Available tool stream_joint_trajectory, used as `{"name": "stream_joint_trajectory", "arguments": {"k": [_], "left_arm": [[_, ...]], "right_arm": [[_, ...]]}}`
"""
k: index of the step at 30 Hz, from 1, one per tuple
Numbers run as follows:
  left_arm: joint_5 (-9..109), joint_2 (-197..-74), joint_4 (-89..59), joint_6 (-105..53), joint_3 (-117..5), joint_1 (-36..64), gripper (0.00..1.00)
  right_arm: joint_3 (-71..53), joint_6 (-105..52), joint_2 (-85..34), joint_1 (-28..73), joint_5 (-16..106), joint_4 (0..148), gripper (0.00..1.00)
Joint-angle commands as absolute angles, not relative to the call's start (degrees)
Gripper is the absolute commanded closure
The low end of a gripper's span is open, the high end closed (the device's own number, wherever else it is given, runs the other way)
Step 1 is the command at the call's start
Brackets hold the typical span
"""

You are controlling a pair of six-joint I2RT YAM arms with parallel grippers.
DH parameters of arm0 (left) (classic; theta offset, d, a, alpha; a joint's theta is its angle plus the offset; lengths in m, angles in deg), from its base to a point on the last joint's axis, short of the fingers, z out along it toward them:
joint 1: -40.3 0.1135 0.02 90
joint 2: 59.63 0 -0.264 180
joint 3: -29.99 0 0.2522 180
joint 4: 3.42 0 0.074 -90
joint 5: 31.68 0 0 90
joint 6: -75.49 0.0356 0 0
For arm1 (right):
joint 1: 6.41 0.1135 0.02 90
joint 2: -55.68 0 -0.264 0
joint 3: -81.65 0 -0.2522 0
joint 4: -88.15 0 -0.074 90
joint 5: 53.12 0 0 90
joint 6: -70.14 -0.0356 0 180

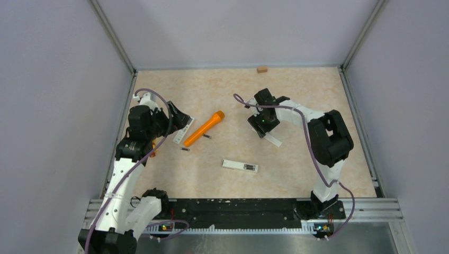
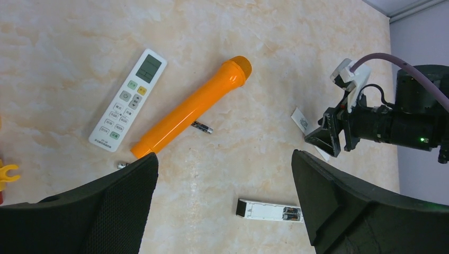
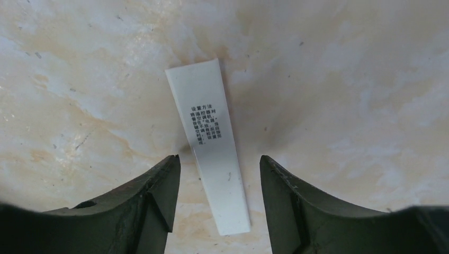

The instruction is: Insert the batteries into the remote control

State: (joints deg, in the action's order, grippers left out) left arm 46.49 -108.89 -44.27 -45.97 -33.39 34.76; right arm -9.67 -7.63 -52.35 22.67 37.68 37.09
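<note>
Batteries (image 1: 185, 150) lie loose on the table (image 1: 296, 95), in its left half: one near the lower end of the orange tube (image 1: 204, 128), and a second battery (image 2: 201, 127) just beside the tube's middle, on its right.

The left arm rises from its base along the table's left edge and bends at the wrist toward the centre. The left hand (image 2: 223, 159) hangs above the table with its fingers (image 2: 124, 203) spread wide. It holds nothing and touches nothing.

Just below and beside it in the top view lies a white remote (image 2: 127, 100), face up, screen and buttons showing, roughly parallel to the orange tube and a little apart from it.

Nearer the arm bases, about midway across the table, a second white remote control (image 1: 240, 166) lies alone, face down. A dark open compartment shows at its right end. What sits inside is too small to tell.

The right hand (image 3: 218, 159) points down at the table, with the forearm reaching left from a raised elbow above its base. Its fingers (image 3: 159, 193) are parted and straddle a narrow white strip (image 3: 209, 143) with printed lines of text, lying flat. There is a gap on each side, so the strip is not gripped. Whether the fingertips touch the table I cannot tell.

A small wooden block (image 1: 261, 69) sits at the far edge.
</note>
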Motion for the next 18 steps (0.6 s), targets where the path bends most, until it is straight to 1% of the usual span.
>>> {"name": "stream_joint_trajectory", "arguments": {"k": [1, 5, 7, 10, 13, 18], "left_arm": [[45.54, -108.50, -42.58, -45.35, -34.60, 35.12, 0.01], [44.87, -108.52, -42.29, -45.60, -34.51, 35.12, 0.01], [44.02, -108.79, -41.79, -45.91, -34.32, 35.12, 0.01], [40.97, -109.15, -40.12, -46.19, -33.63, 35.10, 0.01], [36.05, -109.69, -36.86, -47.50, -31.95, 35.06, 0.01], [29.93, -111.88, -31.59, -52.60, -28.32, 34.96, 0.01]], "right_arm": [[-6.31, -4.89, -55.20, 22.77, 38.77, 35.28, 0.45], [-5.96, -4.74, -57.51, 22.77, 38.01, 34.60, 0.55], [-5.62, -4.82, -58.47, 22.77, 38.20, 33.93, 0.62], [-5.15, -4.94, -59.51, 22.80, 38.36, 33.18, 0.70], [-5.20, -5.36, -59.60, 22.80, 38.24, 33.30, 0.73], [-6.06, -6.06, -57.50, 22.78, 37.96, 34.90, 0.73]]}}
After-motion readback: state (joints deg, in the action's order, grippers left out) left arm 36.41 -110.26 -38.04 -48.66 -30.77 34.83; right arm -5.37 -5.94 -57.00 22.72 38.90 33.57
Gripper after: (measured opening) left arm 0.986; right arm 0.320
